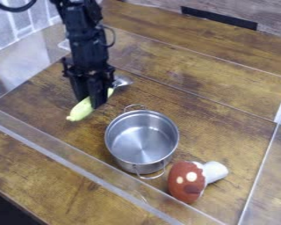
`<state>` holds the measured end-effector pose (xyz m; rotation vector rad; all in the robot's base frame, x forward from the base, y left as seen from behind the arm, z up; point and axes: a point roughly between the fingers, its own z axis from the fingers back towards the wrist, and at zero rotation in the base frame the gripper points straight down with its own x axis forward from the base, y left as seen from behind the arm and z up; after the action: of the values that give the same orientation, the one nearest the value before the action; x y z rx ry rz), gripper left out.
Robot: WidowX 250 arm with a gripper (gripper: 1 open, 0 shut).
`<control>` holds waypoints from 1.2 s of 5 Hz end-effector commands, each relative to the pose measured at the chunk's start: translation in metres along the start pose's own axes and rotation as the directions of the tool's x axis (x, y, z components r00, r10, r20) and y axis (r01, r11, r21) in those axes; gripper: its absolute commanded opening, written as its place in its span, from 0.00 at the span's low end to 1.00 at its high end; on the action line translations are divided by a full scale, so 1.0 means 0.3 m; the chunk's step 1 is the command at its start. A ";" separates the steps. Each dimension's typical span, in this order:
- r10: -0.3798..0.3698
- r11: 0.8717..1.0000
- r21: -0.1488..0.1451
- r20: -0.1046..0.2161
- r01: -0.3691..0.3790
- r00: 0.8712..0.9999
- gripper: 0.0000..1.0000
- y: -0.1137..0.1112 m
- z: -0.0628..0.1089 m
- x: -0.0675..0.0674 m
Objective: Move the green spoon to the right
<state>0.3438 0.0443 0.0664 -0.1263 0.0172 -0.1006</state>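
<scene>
Hand [89, 98] closed on green spoon [81, 109]; bare wood right of pot [142, 141], toward table edge [244, 123].

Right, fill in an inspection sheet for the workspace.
Surface: wooden table, brown, bare wood visible in places.
Job's things: green spoon in the tool's grip, left of the pot as pictured; whether it touches the wood cannot be told.
Clutter: round steel pot, nothing seen inside; red-and-white mushroom toy beside it, near the pictured bottom right.
Tool: shut on the spoon, pointing down.
Cables: dark cable by the arm, top left.
Surroundings: clear panel along the near edge.
</scene>
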 end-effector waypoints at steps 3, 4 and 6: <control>-0.026 0.998 0.052 0.098 0.021 0.995 0.00 -0.091 0.198 0.060; -0.069 0.997 0.046 0.098 0.065 0.993 0.00 -0.142 0.204 0.106; -0.071 0.997 0.038 0.114 0.067 0.991 0.00 -0.302 0.197 0.156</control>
<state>0.3762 -0.0378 0.1131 -0.1033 -0.0292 -0.1465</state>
